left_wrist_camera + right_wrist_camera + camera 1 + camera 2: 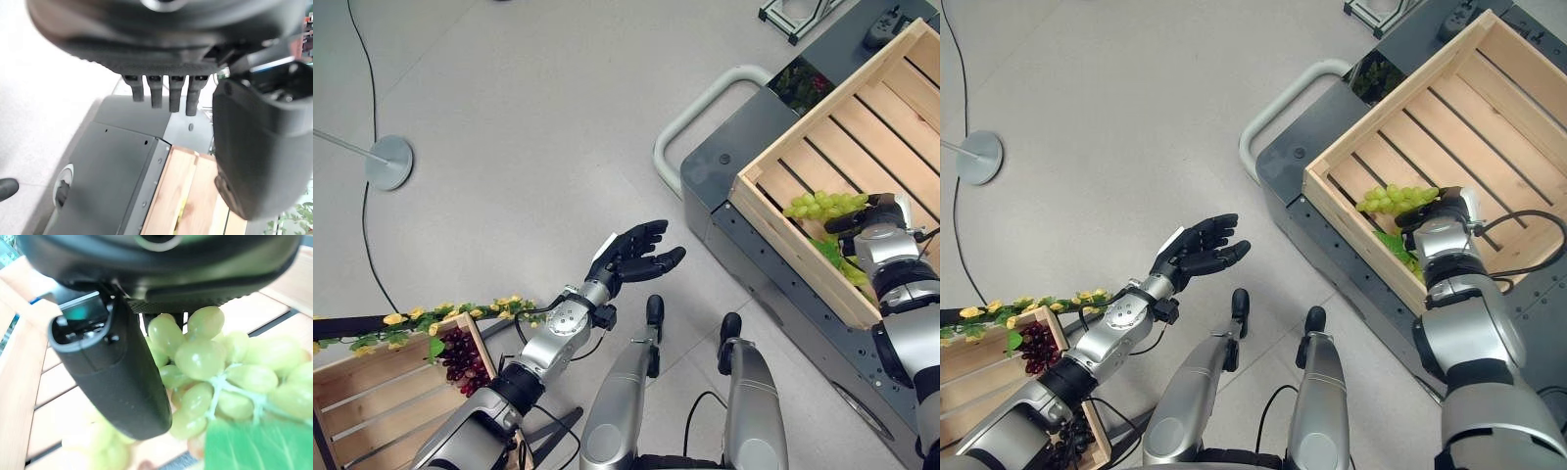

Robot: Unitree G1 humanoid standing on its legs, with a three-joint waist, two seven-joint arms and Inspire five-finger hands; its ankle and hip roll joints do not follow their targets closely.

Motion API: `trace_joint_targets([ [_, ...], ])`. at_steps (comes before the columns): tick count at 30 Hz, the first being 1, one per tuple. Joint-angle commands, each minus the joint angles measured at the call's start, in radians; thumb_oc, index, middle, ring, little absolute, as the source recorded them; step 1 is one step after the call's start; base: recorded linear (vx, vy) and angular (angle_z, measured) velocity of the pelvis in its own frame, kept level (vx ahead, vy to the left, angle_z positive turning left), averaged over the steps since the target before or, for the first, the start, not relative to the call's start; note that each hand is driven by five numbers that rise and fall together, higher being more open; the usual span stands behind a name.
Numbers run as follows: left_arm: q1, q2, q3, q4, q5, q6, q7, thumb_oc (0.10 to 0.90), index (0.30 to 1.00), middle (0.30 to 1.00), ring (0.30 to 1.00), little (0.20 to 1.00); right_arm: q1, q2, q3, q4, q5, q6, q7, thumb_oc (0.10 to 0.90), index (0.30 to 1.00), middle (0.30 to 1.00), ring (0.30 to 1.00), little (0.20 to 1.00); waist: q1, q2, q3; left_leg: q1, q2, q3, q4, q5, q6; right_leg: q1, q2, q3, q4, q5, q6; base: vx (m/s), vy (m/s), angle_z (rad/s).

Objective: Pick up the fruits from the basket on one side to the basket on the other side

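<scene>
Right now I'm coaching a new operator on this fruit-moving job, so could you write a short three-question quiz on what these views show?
1. True or false: the right hand is curled round the green grapes above the wooden crate on the cart.
2. What state is the left hand in?
A. fingers curled round purple grapes
B. fingers relaxed, holding nothing
C. pressing on the cart's handle
3. Fill in: the purple grapes lie in the flower-trimmed crate on the robot's ____ side.

Key: 1 true; 2 B; 3 left.
</scene>
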Motion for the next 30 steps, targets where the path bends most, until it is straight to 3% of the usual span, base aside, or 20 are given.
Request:
trace_joint_targets([
  [1, -0.026, -0.023, 0.020, -0.070, -0.006, -0.095, 0.009, 0.800, 0.900, 0.900, 0.900, 0.900, -0.025, -0.030, -0.001, -0.065, -0.026, -0.056, -0.109, 0.400, 0.300, 0.300, 0.300, 0.300, 0.024, 0.002, -0.008, 0.028, -0.058, 0.011, 0.176, -0.203, 0.035, 0.075, 0.009, -0.012, -0.057, 0.084, -0.040, 0.00, 0.033, 0.02],
  [9, 0.003, -0.010, 0.025, -0.066, -0.005, -0.119, 0.013, 0.800, 0.900, 0.900, 0.900, 0.900, 0.008, -0.072, 0.000, -0.124, -0.068, -0.101, -0.190, 0.400, 0.300, 0.300, 0.300, 0.300, 0.012, -0.011, -0.008, 0.103, -0.050, 0.023, 0.156, -0.212, 0.035, 0.148, 0.006, -0.008, -0.090, 0.086, -0.037, 0.00, 0.034, 0.01],
  [13, 0.015, -0.006, 0.043, -0.082, -0.003, -0.109, 0.009, 0.800, 0.900, 0.900, 0.900, 0.900, 0.061, -0.083, -0.040, -0.203, -0.059, -0.175, -0.255, 0.400, 0.300, 0.300, 0.300, 0.300, 0.006, -0.035, -0.011, 0.169, -0.036, 0.029, 0.133, -0.215, 0.030, 0.225, 0.002, -0.011, -0.132, 0.094, -0.033, 0.01, 0.001, -0.01],
  [19, 0.079, 0.000, 0.062, -0.096, 0.005, -0.072, -0.023, 0.800, 0.900, 0.900, 0.900, 0.900, 0.205, -0.089, -0.114, -0.360, -0.028, -0.240, -0.282, 0.400, 0.300, 0.300, 0.300, 0.300, -0.002, -0.069, -0.076, 0.263, -0.016, 0.027, 0.079, -0.217, 0.017, 0.338, 0.006, -0.013, -0.217, 0.102, -0.026, 0.11, -0.008, -0.05],
  [22, 0.125, 0.018, 0.077, -0.106, 0.006, -0.055, -0.073, 0.800, 0.900, 0.900, 0.900, 0.900, 0.285, -0.098, -0.157, -0.427, 0.008, -0.295, -0.263, 0.400, 0.300, 0.300, 0.300, 0.300, -0.001, -0.085, -0.128, 0.323, -0.010, 0.026, 0.031, -0.213, 0.013, 0.402, 0.007, -0.012, -0.270, 0.105, -0.018, 0.14, -0.037, -0.04],
  [30, 0.162, 0.031, 0.104, -0.116, -0.016, -0.020, -0.180, 0.800, 0.900, 0.900, 0.900, 0.900, 0.363, -0.068, -0.214, -0.526, 0.109, -0.354, -0.202, 0.400, 0.300, 0.300, 0.300, 0.300, -0.001, -0.111, -0.215, 0.416, 0.001, 0.024, -0.039, -0.204, 0.008, 0.499, 0.019, -0.013, -0.339, 0.110, -0.009, 0.10, -0.022, 0.04],
])
